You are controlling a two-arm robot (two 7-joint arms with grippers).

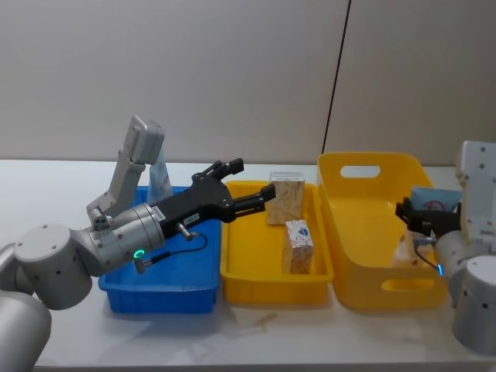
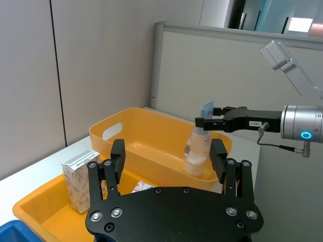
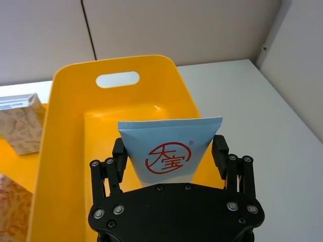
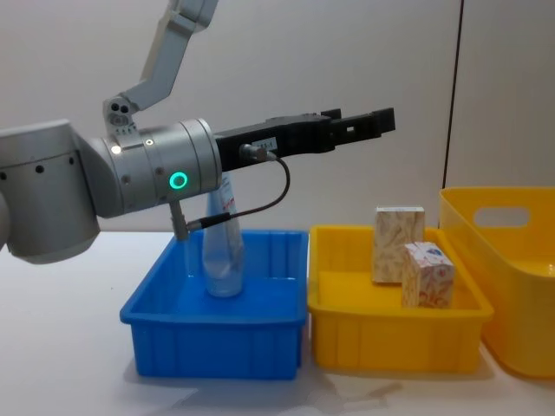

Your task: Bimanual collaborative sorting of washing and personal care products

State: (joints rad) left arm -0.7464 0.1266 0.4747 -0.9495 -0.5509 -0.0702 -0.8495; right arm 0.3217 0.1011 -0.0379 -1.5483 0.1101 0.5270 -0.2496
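Head view: white bench [image 1: 310, 333], grey wall [image 1: 194, 77]. Right claw [image 3: 169, 146] open around tube [image 3: 171, 132] at bin's [image 3: 65, 101] edge; left claw [image 1: 249, 180] spread over tray [image 1: 232, 273].

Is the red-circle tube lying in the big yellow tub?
No, upright. The right gripper is open around the light-blue squeeze tube with red circle logo at the rim of the deep yellow plastic tub.
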